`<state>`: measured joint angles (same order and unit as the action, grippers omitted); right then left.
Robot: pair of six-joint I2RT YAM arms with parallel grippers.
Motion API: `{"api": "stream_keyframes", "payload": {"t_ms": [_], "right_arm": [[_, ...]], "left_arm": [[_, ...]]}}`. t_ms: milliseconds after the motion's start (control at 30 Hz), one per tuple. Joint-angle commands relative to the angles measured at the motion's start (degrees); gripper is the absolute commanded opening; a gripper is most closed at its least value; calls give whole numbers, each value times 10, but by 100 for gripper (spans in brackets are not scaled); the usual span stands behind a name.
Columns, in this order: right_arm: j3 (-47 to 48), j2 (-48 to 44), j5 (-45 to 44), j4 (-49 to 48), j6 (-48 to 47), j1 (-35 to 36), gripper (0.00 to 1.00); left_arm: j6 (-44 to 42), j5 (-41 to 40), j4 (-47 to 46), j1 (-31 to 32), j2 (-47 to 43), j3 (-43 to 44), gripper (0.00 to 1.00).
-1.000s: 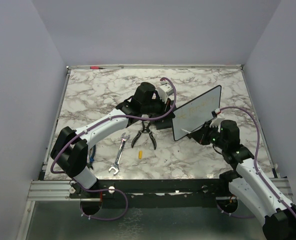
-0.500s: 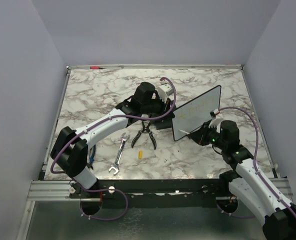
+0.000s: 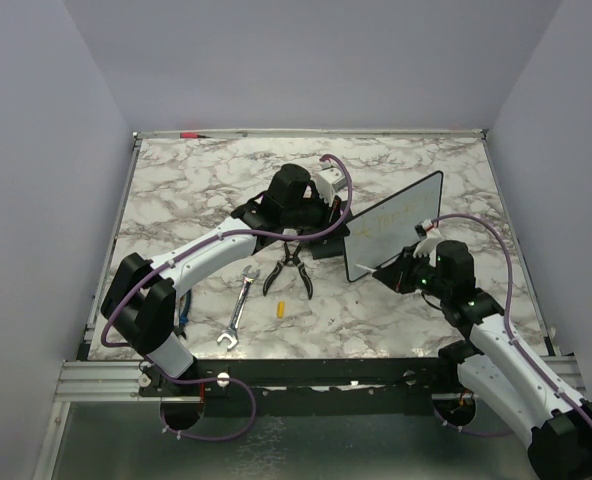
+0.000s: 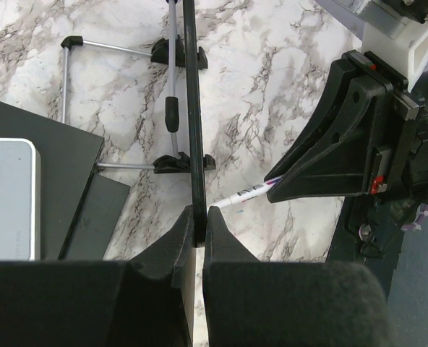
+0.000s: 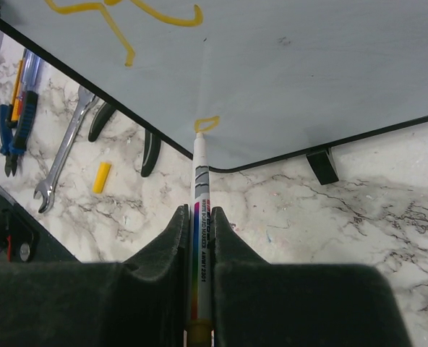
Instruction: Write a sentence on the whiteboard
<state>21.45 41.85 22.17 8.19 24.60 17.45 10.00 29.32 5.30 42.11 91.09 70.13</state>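
**Position.** The whiteboard (image 3: pixel 396 222) is standing on edge at the right-centre of the table (image 3: pixel 176 190). The left gripper (image 4: pixel 199 215) is pinching its black frame between nearly closed fingers (image 4: pixel 178 238).

**Writing.** The right gripper (image 5: pixel 198 220) is clamping a marker (image 5: pixel 201 173). Its tip is touching the face at a small loop of the yellow sentence (image 5: pixel 129 52).

**Risk.** Excess tip pressure could be tilting the board in that thin-edge hold, distorting strokes.

**Markings.** The barrel print is showing "MARKER"; the rest is unreadable.
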Motion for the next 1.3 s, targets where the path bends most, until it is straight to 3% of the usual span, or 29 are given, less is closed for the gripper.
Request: {"api": "stream_keyframes", "payload": {"t_ms": [0, 300, 700, 1267], "right_arm": [[8, 2, -36, 16, 8, 6, 1], [11, 6, -90, 29, 17, 6, 1], [6, -81, -106, 49, 21, 6, 1], [8, -60, -128, 20, 4, 6, 1]], "left_arm": [[0, 35, 21, 7, 12, 13, 0], [0, 34, 21, 6, 12, 14, 0], [0, 35, 22, 7, 12, 14, 0], [0, 37, 22, 6, 15, 14, 0]]}}
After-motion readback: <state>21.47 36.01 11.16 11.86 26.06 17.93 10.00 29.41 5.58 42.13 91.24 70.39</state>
